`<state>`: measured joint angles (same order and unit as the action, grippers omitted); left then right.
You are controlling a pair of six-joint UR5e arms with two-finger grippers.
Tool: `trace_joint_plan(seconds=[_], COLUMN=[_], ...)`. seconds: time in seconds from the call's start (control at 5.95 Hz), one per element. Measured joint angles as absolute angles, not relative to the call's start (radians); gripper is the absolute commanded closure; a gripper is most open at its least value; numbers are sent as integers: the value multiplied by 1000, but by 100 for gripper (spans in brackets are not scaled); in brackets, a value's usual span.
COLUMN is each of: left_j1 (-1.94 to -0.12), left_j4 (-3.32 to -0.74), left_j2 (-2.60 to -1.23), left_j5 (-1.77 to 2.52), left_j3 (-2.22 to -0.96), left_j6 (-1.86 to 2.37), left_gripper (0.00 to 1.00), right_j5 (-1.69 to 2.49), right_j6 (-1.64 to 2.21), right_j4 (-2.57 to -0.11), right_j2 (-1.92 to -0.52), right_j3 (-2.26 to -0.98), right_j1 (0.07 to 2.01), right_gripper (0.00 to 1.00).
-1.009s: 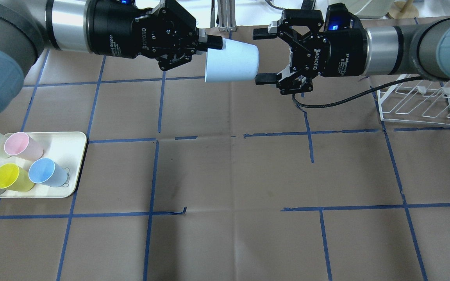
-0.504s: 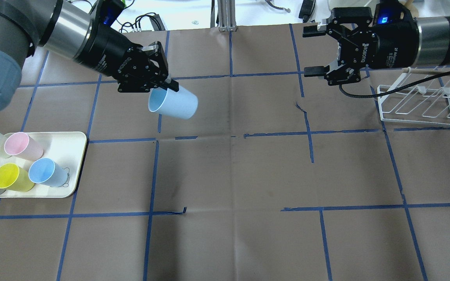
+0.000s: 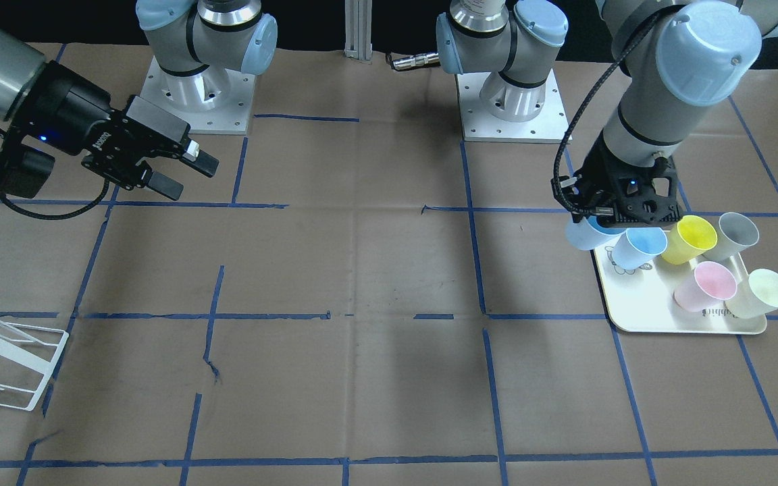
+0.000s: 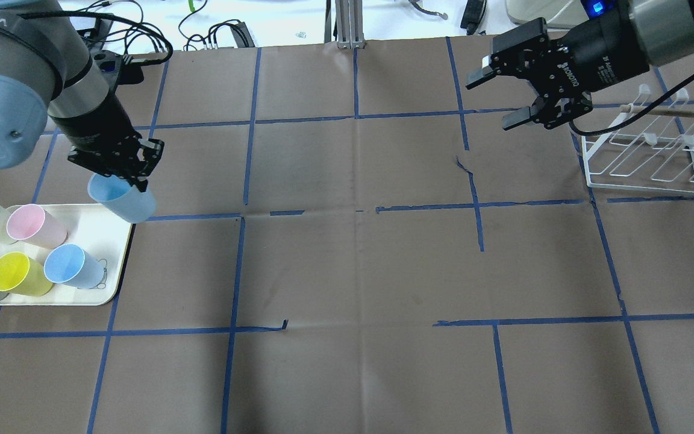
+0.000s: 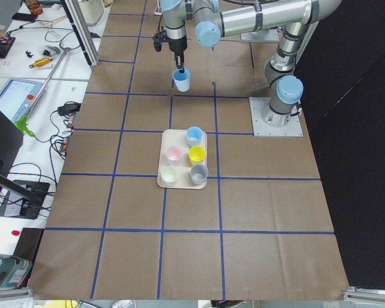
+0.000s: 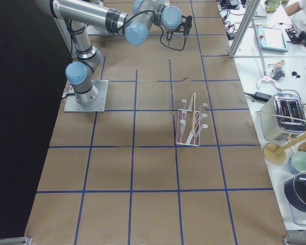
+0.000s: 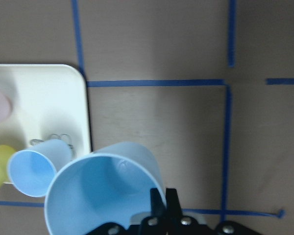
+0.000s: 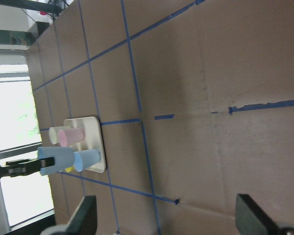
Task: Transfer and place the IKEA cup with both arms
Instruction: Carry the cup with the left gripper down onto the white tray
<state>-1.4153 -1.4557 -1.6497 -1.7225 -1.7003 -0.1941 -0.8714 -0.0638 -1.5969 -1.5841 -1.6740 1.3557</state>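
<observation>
Now left gripper (image 4: 132,182) is pinching the cup (image 4: 124,204) by its rim, cup hanging upright beneath it, above tray (image 4: 97,232) corner; right gripper (image 4: 491,101) gaping, far off.

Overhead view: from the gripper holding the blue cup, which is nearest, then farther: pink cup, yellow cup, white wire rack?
1. Pink cup, far row of the tray, closest to the left gripper.
2. Yellow cup, near row.
3. White wire rack, far right.

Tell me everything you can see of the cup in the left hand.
The cup is small, pale blue, tapered, handleless, plastic-looking, with a brighter blue inside. It is empty, mouth up. The left hand is shut on its rim and holds it in the air by a corner of the tray, touching nothing else.
</observation>
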Motion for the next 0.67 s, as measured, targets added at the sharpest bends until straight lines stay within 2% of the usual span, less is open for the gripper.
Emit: trace_joint_plan(seconds=[0.34, 0.67], left_j1=[-1303, -1265], left_j4=[-1342, -1221], left_j2=[-1748, -1868], left_j5=[-1808, -1811], left_j3=[-1718, -1724], left_j6=[-349, -370], left_gripper=[100, 100], right_j5=[-1255, -1547], right_j6=[63, 105], right_j4=[-1692, -1696], right_j2=[-1588, -1586], right_j3=[-1621, -1603], right_j1=[1509, 1592], right_gripper=[0, 0])
